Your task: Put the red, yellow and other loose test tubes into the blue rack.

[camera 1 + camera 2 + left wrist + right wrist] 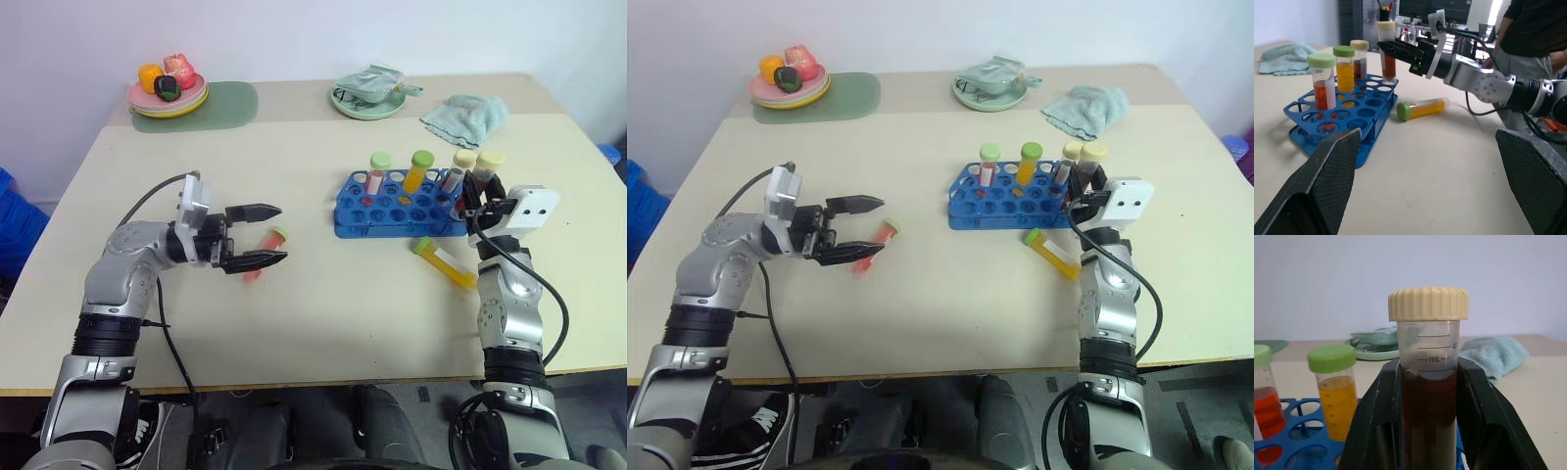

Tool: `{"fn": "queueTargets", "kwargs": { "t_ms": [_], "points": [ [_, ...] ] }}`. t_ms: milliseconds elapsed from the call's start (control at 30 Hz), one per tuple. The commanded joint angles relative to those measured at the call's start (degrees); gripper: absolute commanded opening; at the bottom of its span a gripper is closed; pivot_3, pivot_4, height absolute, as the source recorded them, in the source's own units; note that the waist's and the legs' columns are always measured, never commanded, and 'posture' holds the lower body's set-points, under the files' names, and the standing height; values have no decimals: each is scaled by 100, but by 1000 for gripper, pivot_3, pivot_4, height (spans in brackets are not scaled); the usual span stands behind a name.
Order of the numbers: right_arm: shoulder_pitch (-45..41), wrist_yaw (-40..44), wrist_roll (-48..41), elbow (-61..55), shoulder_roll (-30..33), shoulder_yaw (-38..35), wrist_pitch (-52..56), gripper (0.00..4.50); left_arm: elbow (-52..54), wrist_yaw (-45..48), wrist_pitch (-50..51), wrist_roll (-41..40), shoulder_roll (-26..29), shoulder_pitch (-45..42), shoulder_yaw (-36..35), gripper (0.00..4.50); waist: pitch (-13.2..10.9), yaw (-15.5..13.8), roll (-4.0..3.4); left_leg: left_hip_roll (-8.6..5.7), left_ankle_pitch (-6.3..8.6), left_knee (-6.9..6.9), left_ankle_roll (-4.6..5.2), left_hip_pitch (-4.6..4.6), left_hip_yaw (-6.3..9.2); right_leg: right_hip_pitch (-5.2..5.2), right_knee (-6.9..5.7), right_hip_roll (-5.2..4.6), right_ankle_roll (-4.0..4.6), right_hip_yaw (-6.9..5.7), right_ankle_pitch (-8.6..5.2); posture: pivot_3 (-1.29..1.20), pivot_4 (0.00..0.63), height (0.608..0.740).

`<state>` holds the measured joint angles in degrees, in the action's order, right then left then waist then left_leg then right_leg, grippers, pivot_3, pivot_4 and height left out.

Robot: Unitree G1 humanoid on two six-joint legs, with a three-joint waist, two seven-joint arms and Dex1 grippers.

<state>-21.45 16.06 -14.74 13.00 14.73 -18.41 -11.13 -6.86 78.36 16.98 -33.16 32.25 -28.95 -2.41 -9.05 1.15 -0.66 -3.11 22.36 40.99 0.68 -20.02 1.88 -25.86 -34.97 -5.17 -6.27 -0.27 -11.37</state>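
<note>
At the blue rack's right end, my right gripper clamps a cream-capped brown tube upright. Well left of the rack, my left gripper gapes wide beside a loose red tube

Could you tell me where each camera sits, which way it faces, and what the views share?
Left eye view: head camera, looking forward and down over the table; both arms show.
Right eye view: its stereo twin, same scene.
Left wrist view: along the open left end effector, facing the blue rack; its two fingers show.
Right wrist view: along the right end effector, shut on the brown-filled tube.
Shared: both wrist views show the rack and the yellow-filled tube standing in it.
</note>
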Motion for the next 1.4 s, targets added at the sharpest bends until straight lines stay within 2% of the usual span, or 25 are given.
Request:
{"fn": "queueTargets", "kwargs": {
  "t_ms": [33, 567, 700, 733, 800, 900, 933, 1167, 1267, 1400],
  "points": [
    [-33, -27, 24, -37, 39, 9, -239, 869, 188, -14, -2, -77, 80, 2, -126, 4500, 0, 0, 0, 0, 0, 0, 0, 0, 0, 0, 0, 0, 0, 0, 0, 0, 150, 740],
    [-273, -362, 195, 510, -153, 155, -705, 869, 261, -59, 49, -114, 97, 38, -161, 4500, 0, 29, 0, 1, 0, 0, -1, 1, 0, -1, -1, 0, 0, 1, 0, 0, 150, 740],
    [-151, -160, -129, 366, -178, 92, -484, 869, 305, -80, 71, -134, 111, 54, -175, 4500, 0, 32, 0, 1, 0, 0, -1, 1, 0, -1, -1, 0, 0, 1, 0, 0, 150, 740],
    [-120, -97, -175, 315, -165, 95, -462, 1903, 313, -82, 77, -138, 113, 59, -175, 4500, 0, 35, 0, 1, -1, 0, -1, 1, 0, -1, -1, 0, 0, 1, 0, 0, 150, 740],
    [-98, -163, -84, 271, -123, 107, -472, 2762, 319, -82, 89, -142, 107, 63, -172, 4500, 0, 35, 0, 2, -1, -1, -1, 1, 0, -1, -1, 0, 0, 1, 0, 0, 150, 740],
    [-95, -131, -115, 179, -91, 110, -377, 4299, 316, -81, 100, -133, 81, 50, -164, 4500, 0, 27, 0, 2, 0, 0, -1, 1, 1, -1, -1, 0, 0, 1, 0, 0, 150, 740],
    [-84, -106, -235, 74, -109, 85, -260, 4468, 305, -78, 99, -130, 72, 42, -161, 4500, 0, 22, 0, 2, 0, 0, -1, 0, 0, 0, -1, 0, 0, 1, 0, 0, 150, 740],
    [-54, -195, -366, -842, 143, 0, 243, 4468, 300, -84, 96, -137, 44, 62, -160, 4500, -1, -7, -2, 1, 0, 1, -1, -1, 0, -1, -1, 0, 0, 1, 0, 0, 150, 740],
    [-97, -162, -660, -1484, 487, -113, 847, 4468, 319, -83, 81, -136, 38, 102, -162, 4500, -2, -14, -3, 0, 0, 1, 0, -2, 0, -1, 0, -2, 0, 2, 0, 0, 150, 740],
    [-39, 112, -1256, -2392, 1250, -312, 1898, 4468, 343, -96, 48, -130, 15, 143, -163, 4500, -2, -32, -3, 0, 0, 2, 0, -4, 1, -3, 0, -2, 0, 2, 0, 0, 150, 740]
  ]
}}
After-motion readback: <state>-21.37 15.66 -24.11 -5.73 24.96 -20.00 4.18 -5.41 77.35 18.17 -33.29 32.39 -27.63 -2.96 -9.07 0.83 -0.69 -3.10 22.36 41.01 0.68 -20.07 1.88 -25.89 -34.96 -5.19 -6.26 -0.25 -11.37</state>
